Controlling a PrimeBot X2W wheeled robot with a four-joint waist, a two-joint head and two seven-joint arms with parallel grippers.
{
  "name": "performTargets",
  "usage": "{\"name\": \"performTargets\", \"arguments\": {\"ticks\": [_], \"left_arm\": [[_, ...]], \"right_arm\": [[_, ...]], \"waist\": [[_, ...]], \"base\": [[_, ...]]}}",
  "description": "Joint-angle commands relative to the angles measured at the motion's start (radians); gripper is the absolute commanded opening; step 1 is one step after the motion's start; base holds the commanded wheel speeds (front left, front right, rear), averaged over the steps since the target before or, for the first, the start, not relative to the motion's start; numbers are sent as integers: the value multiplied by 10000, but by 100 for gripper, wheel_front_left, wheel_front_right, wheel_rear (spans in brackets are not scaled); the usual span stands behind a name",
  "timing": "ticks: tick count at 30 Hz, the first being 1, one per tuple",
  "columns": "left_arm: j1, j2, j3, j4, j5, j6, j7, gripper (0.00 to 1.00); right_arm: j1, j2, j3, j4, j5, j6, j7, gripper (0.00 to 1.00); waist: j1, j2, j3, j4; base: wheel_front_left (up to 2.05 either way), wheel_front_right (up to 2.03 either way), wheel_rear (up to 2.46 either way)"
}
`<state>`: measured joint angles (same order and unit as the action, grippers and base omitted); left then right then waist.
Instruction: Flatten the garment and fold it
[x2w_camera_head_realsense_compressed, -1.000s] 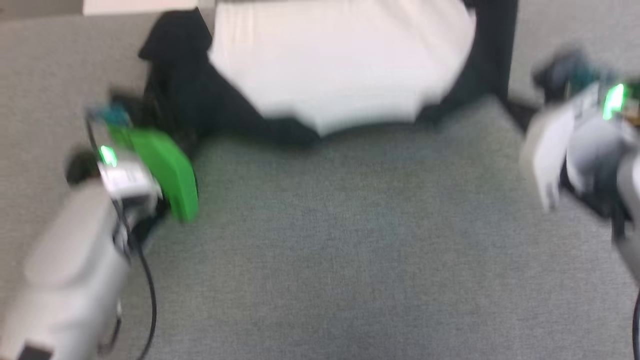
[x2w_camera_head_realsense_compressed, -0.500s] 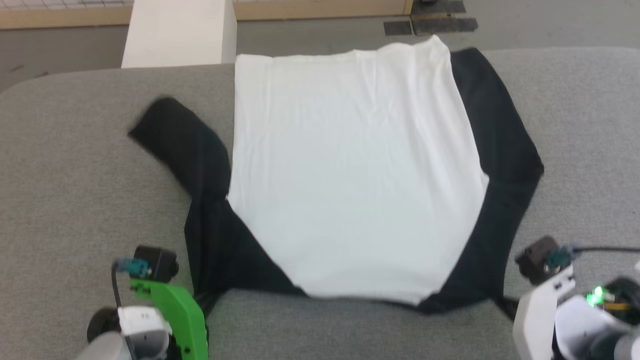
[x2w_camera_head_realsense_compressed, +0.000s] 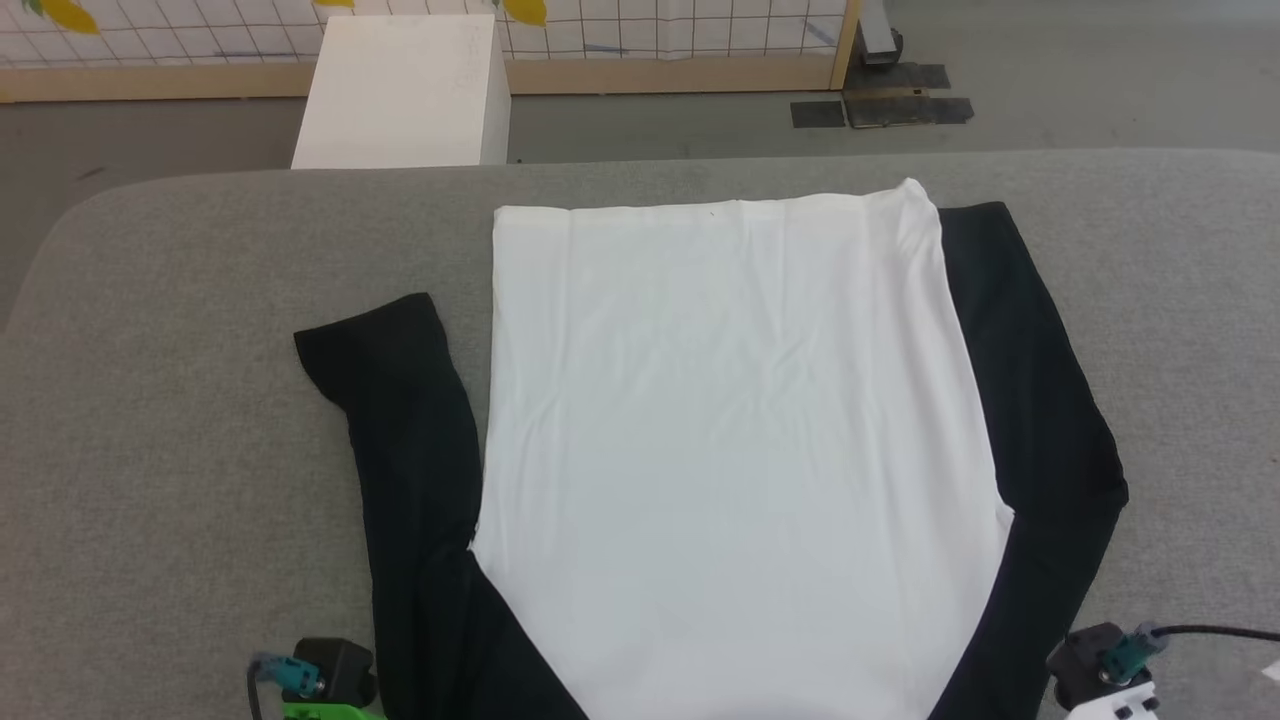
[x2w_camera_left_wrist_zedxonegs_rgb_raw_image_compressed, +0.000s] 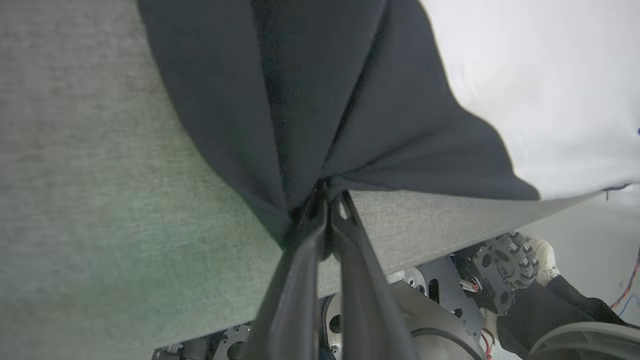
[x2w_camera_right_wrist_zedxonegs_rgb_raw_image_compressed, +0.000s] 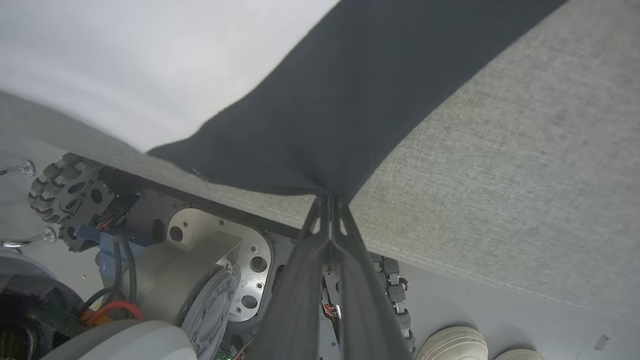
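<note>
Head view: the garment (x2w_camera_head_realsense_compressed: 730, 450), a soft raglan shirt with a white body and black sleeves, lies spread nearly flat on the grey cloth-covered worktop (x2w_camera_head_realsense_compressed: 180, 450). Its hem is at the far side, its shoulders are at the near edge, and a sleeve runs along each side. A white rectangular box (x2w_camera_head_realsense_compressed: 400, 90) stands beyond.

Left wrist view: the left claw (x2w_camera_left_wrist_zedxonegs_rgb_raw_image_compressed: 327, 200) is pinched tight on black shoulder cloth, which gathers into pleats there.

Right wrist view: the right claw (x2w_camera_right_wrist_zedxonegs_rgb_raw_image_compressed: 330, 202) is likewise clamped on black cloth at the worktop's edge.

Flattening looks almost done. Light wrinkles show, and no fold is made yet.
</note>
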<state>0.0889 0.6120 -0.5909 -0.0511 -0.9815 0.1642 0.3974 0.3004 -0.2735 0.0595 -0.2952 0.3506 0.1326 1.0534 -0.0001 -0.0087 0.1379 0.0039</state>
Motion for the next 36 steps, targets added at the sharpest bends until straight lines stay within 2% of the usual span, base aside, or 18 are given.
{"name": "performTargets", "arguments": {"ticks": [1,6,7,8,9,10,13,14,19,23,27,28,32,36], "left_arm": [[401,17,-148,166,-189,122,252,0],[357,-135,-202,197,8,147,-33,0],[317,-213,-146,258,92,147,-272,54],[291,-273,-137,318,120,106,-391,100],[247,-322,-143,402,157,39,-496,100],[204,-365,-134,477,186,-12,-597,100],[95,-541,-47,748,229,-225,-1046,100],[60,-712,106,949,264,-380,-1598,100],[18,-943,594,929,408,-441,-2825,100],[-233,-1064,1168,913,1035,-221,-4403,100],[-645,-1260,1545,1273,1627,-43,-5734,100],[-787,-1311,1626,1404,1852,115,-5978,100],[-1185,-1573,1802,1853,2340,565,-6323,100],[-1711,-1745,1572,2556,2634,736,-6150,100]], "right_arm": [[198,151,-64,252,-120,-19,-107,0],[230,561,-109,913,-218,-19,-616,0],[146,646,-163,950,-273,-19,-891,0],[54,696,-212,957,-363,-19,-1188,41],[-9,746,-231,1014,-445,-19,-1460,95],[-26,799,-262,1074,-471,-19,-1606,100],[-18,979,-459,1106,-538,-19,-2046,100],[104,1222,-790,906,-625,-19,-2515,100],[220,1739,-1465,298,-897,-19,-3761,100],[-32,2034,-1871,19,-1218,-19,-5231,100],[-443,2153,-2052,283,-1517,-19,-6624,100],[-555,2168,-2041,398,-1612,-19,-6936,100],[-939,2204,-2020,730,-1772,-19,-7790,100],[-1211,2219,-1847,966,-1837,-19,-8174,100]], "waist": [[1,84,-10,31],[1,84,32,68],[1,84,33,68],[1,84,30,67],[1,84,15,60],[1,84,-12,56],[1,84,-140,56],[1,84,-303,85],[1,84,-453,124],[1,84,-497,168],[1,84,-493,191],[1,84,-500,187],[1,84,-422,163],[1,84,-292,115]], "base": [[0,0,0],[0,0,0],[0,0,0],[0,0,0],[0,0,0],[0,0,0],[0,0,0],[0,0,0],[0,0,0],[0,0,0],[0,0,0],[0,0,0],[0,0,0],[0,0,0]]}}
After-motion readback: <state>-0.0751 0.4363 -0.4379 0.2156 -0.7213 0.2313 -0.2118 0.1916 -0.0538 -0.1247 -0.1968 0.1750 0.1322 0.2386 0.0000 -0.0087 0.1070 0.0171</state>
